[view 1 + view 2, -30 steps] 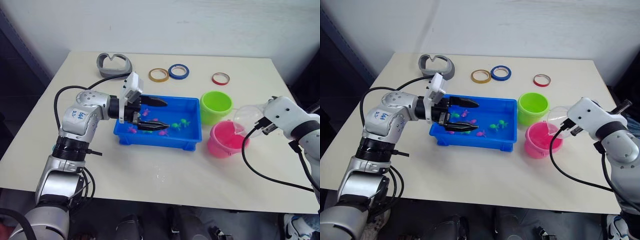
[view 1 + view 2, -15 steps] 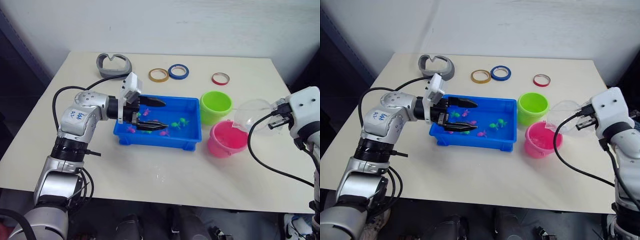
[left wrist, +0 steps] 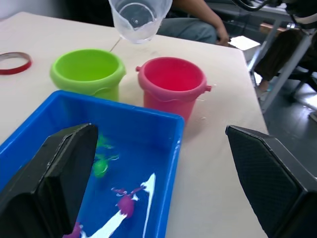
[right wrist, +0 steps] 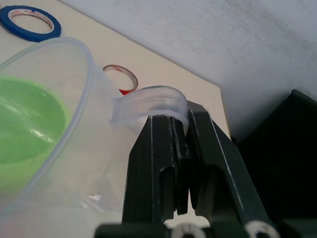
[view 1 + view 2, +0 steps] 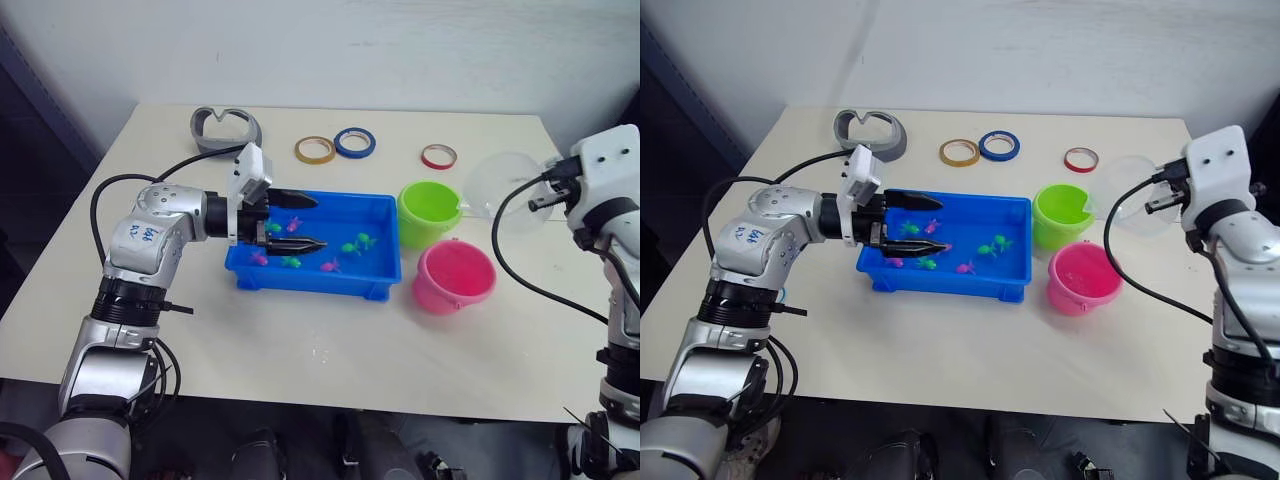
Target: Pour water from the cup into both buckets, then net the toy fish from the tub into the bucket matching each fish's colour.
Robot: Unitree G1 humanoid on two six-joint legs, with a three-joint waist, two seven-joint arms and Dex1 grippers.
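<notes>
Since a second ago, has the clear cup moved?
Yes. The clear cup, held by the right gripper, has gone from over the pink bucket toward the back of the table, now beside the green bucket.

Tub mid-table, toy fish inside. Two buckets right of tub: one bucket behind, other bucket in front, nearly touching. Cup right of rear bucket. Three tape rings behind tub.
</notes>
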